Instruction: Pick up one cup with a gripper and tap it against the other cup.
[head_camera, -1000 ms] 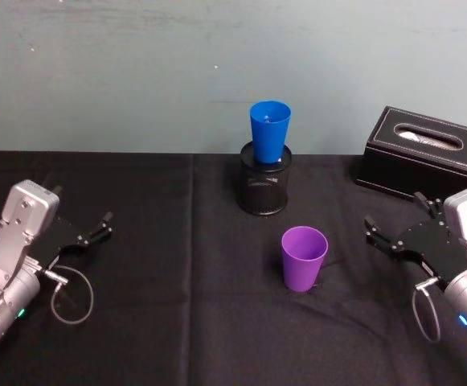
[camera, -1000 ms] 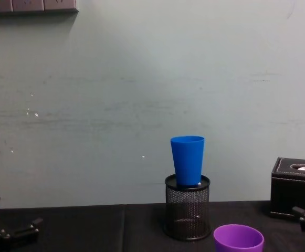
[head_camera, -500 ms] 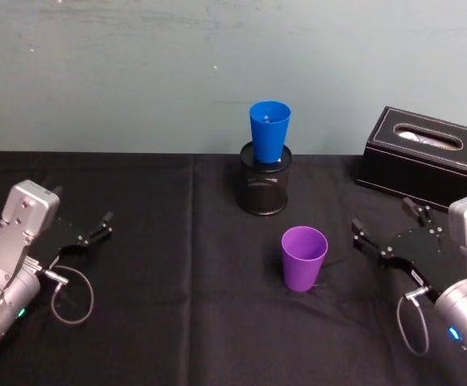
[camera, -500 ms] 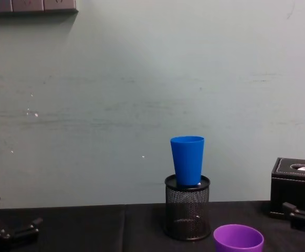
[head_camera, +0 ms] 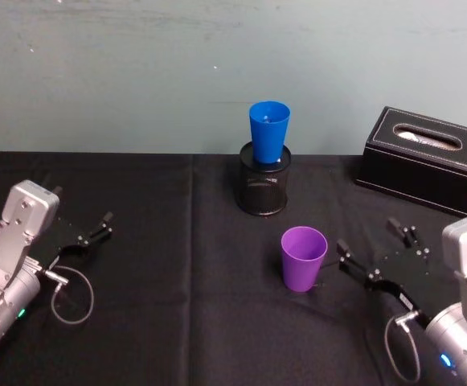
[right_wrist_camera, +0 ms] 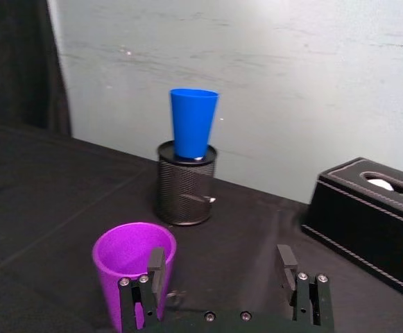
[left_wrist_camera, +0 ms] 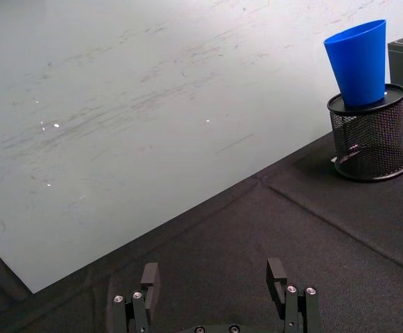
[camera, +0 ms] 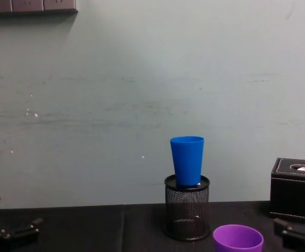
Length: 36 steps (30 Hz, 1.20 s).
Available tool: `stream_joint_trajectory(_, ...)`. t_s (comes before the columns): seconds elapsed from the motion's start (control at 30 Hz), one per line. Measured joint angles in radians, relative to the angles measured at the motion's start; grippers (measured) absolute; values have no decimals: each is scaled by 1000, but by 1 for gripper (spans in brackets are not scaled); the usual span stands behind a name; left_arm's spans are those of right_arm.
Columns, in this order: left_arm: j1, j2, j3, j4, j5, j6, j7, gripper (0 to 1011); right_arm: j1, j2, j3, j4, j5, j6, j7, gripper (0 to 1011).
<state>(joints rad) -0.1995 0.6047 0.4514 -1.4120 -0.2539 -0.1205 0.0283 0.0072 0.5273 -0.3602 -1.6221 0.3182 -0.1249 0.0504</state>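
Note:
The purple cup (head_camera: 303, 257) (right_wrist_camera: 133, 273) (camera: 238, 240) stands upright on the black tablecloth, mouth up. The blue cup (head_camera: 268, 132) (right_wrist_camera: 193, 123) (camera: 187, 159) (left_wrist_camera: 358, 61) sits upright on top of an upturned black mesh pen holder (head_camera: 264, 187) behind it. My right gripper (head_camera: 376, 252) (right_wrist_camera: 218, 272) is open, just right of the purple cup and apart from it; one finger lines up with the cup's side in the right wrist view. My left gripper (head_camera: 96, 228) (left_wrist_camera: 213, 283) rests open at the table's left side, far from both cups.
A black tissue box (head_camera: 426, 158) (right_wrist_camera: 373, 220) stands at the back right, behind my right arm. A teal wall (head_camera: 137, 72) closes off the table's back edge. Bare cloth (head_camera: 169, 265) lies between my left gripper and the cups.
My right gripper has moved left and toward the table's front, closing most of the gap to the purple cup. Cups and left arm have not moved.

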Motion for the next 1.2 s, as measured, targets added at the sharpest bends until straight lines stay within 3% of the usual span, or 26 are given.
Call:
stream_joint_trajectory(0.6, 0, 0, 0, 0, 0, 0, 0, 1011, -21, -67, -24, 26, -18, -25, 75, 1002)
stream_joint_trajectory(1.2, 0, 0, 0, 0, 0, 0, 0, 1011, 34, -165, -26, 148, -44, -46, 124, 1002)
